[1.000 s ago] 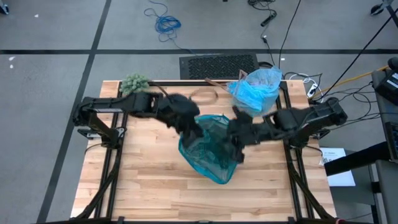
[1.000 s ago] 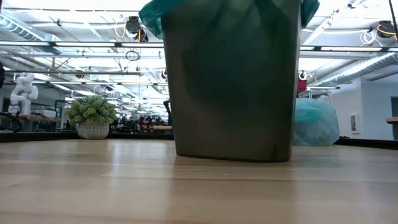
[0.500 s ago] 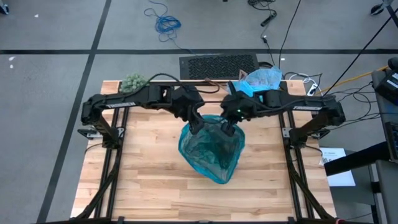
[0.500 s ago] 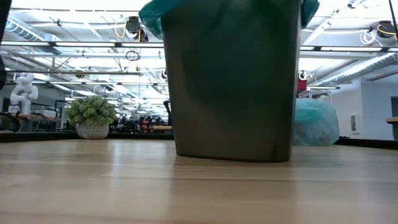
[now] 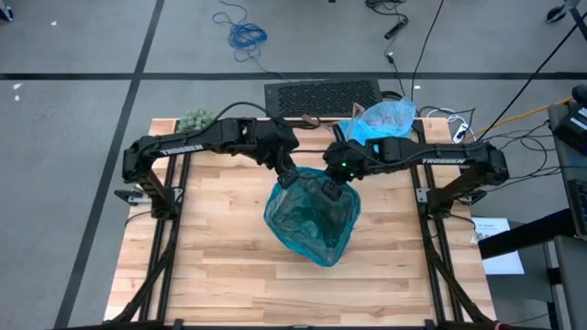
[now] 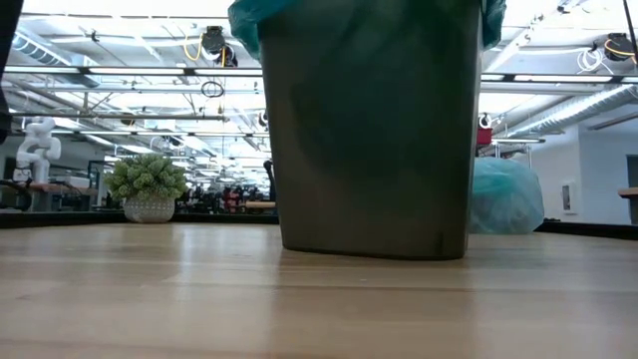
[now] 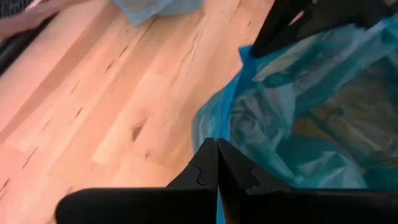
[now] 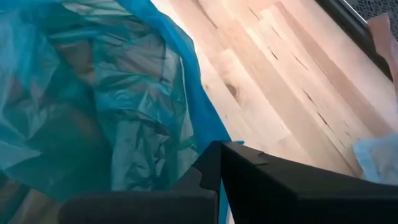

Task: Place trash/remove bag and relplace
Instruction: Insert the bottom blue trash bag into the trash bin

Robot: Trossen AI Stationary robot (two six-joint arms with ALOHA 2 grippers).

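Moved up the frame to the bag's top rim since a second ago and snapped tight, speaking of the left gripper [image 5: 292, 177]

From the high view: both grippers close together at the top rim of the teal bag [image 5: 310, 220], which sits in the bin at the middle of the table [image 5: 211, 266]. Right gripper [image 5: 332, 187] just beside the left one, also pinched tight. The bag [image 5: 381, 128], light blue and full, up in the upper right of the frame, well apart from the bin. Green plant [image 5: 194, 119] in the upper left. Lots of bare wood below the bin, little room above it.

From the low view: only the dark bin [image 6: 369, 140] in the middle, teal plastic folded over its top edge. Light blue bag low on the right, plant on the left. No gripper here.

From the left wrist view: fingers squeezed together on the blue-green rim, it seems, with thin plastic between them. Wood to the left.

From the right wrist view: same thing, pinched on the rim. No trash to be told for sure.

To do this step well: pull the two pinches apart slowly and evenly, stretch the rim over the bin edge, keep low, stay clear of the other arm, and go easy so the thin plastic does not rip or the bin tip
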